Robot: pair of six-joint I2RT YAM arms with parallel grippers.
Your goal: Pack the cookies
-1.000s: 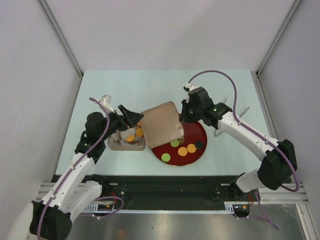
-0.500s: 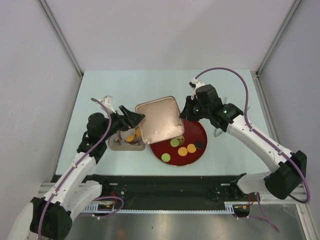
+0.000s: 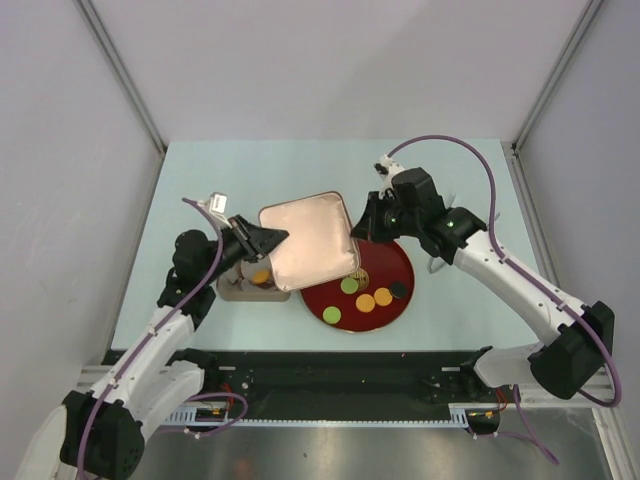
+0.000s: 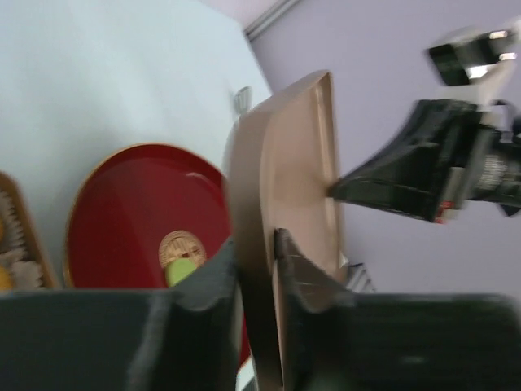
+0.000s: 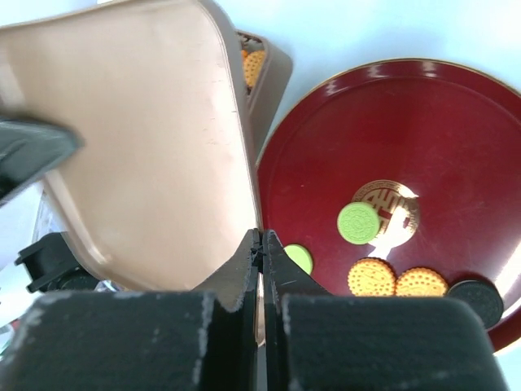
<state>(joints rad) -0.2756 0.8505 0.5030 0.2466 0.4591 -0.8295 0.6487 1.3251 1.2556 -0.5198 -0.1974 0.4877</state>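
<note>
– Right gripper (image 5: pixel 260 236) first: condition?

– Pressed together on the thin rim of the tan lid (image 3: pixel 308 235), at the side facing the worktop's (image 3: pixel 200 180) right edge. The left gripper (image 4: pixel 256 244) has a finger on each side of the opposite rim, closed against it as far as its wrist view shows. The lid hangs tilted in the air between the two.

– And the cookies (image 3: pixel 366 302)?

– Five lie loose on the red plate (image 3: pixel 390 262), near the middle of the worktop's near edge: two green, two orange, one black. More orange ones sit in the tan box (image 3: pixel 228 291), just left of the plate and partly under the lid.

– Hazards?

– In my judgement, three.
1. There are two shallow pinches on one stiff lid. If the arms move out of step, the rim could twist free (it looks thin and smooth) and the lid could drop onto the box or the plate, scattering cookies.
2. If the lid is lowered askew, a corner could catch the box wall and shove the box toward the left edge.
3. Seating the lid now would leave five cookies unpacked.
</note>
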